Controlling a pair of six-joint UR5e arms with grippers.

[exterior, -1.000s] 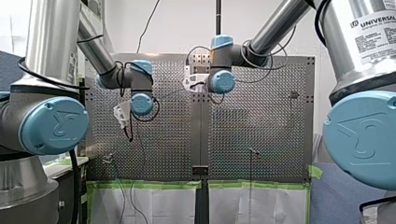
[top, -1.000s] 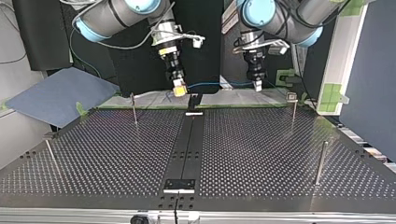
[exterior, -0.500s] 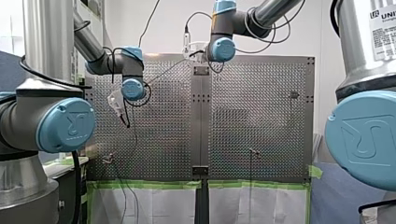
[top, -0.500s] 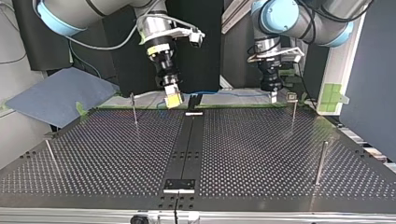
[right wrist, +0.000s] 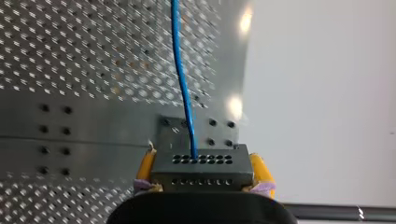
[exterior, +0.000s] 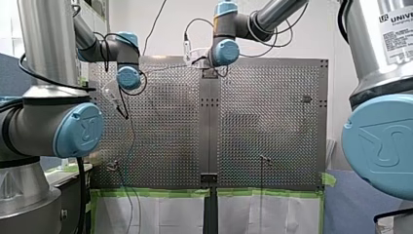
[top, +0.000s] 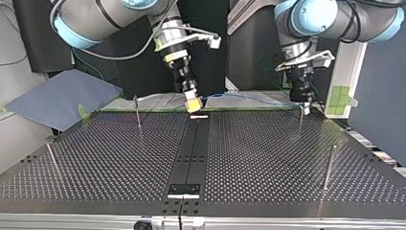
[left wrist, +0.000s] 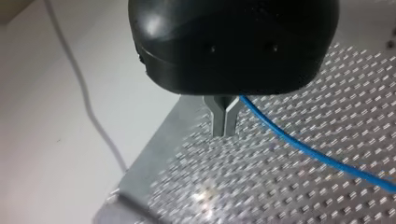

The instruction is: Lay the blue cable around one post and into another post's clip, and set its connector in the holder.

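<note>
The right end effector [right wrist: 203,166] is seen clenched on the connector [right wrist: 201,159], a dark grey block faced with rows of small holes and pinched at its ends between the yellow pads [right wrist: 146,164]. From its face the blue cable [right wrist: 181,79] is led straight ahead, thin, smooth and round, over the perforated metal tabletop [top: 268,158].

In the top view the connector is held just above the far end of the black centre strip [top: 191,153], right by a small pale-edged bracket [top: 198,116]. That bracket is judged to be the holder, though this cannot be confirmed.

Now the left end effector [left wrist: 223,125]: black-bodied, its metal fingers [left wrist: 218,116] pressed together, with the cable running out from their root, so the cable is taken as gripped there. In the top view this end effector is found at the right, close beside the head of a slim metal post [top: 300,120] topped by a small boxy clip.

Between the two, the cable is strung in a shallow span along the tabletop's far edge, its long axis lying across that view from the bracket toward the clip post. That is the relation to be watched. The clip post and the plain post [top: 327,167] nearer the camera lie on the left arm's side, so the routing is judged to fall to that arm, while the bracket is nearer the right. No post is seen wrapped yet. Whether the clip is filled cannot be told.
</note>
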